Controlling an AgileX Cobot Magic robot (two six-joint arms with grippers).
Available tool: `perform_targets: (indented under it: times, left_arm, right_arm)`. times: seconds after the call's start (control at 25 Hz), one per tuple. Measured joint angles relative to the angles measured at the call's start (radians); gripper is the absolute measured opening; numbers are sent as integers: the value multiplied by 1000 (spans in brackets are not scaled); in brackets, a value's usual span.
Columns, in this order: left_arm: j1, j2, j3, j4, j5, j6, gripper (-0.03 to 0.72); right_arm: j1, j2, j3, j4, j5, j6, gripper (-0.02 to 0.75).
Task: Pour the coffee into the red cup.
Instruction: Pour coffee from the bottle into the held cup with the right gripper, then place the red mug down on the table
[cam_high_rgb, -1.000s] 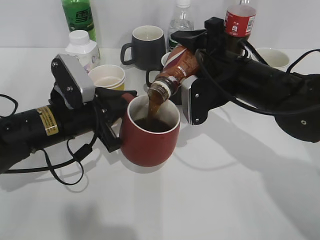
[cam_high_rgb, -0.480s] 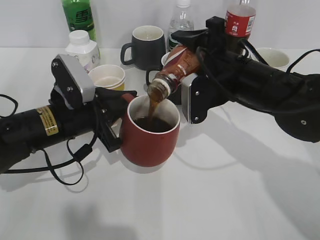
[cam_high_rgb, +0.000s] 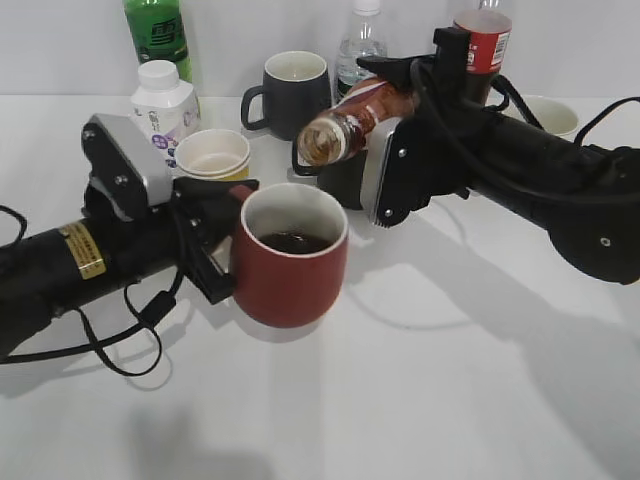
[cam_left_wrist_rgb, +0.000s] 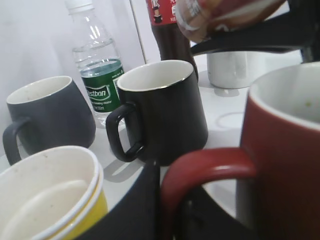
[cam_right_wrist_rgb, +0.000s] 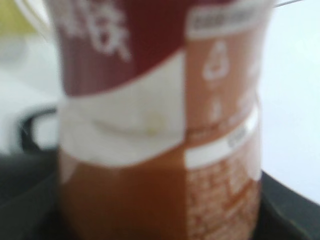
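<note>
The red cup is held up over the white table with dark coffee in its bottom. My left gripper is shut on the cup's loop handle, which also shows in the left wrist view. My right gripper is shut on the coffee bottle and holds it almost level, its open mouth pointing left, above and behind the cup. No liquid runs from the mouth. The bottle's label fills the right wrist view. The bottle's neck shows at the top of the left wrist view.
Behind the cup stand a yellow paper cup, a white bottle, a green bottle, a grey mug, a water bottle, a cola bottle and a white cup. A black mug stands behind the red cup.
The pour has stopped: my right gripper has tipped the bottle's mouth up and lifted it back from the cup. My left gripper and the cup have shifted slightly left.
</note>
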Motion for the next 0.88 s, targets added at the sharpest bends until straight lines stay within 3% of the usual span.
perform_targets:
  times: [0.52,0.88]
  left_arm:
    - [0,-30,38,-111,-2,1,45]
    - [0,-134,117,-282,-3,1,45]
  right_arm:
    - [37,-35,-5,33,66,373,503]
    - [37,-39,-42,200,141,714,503]
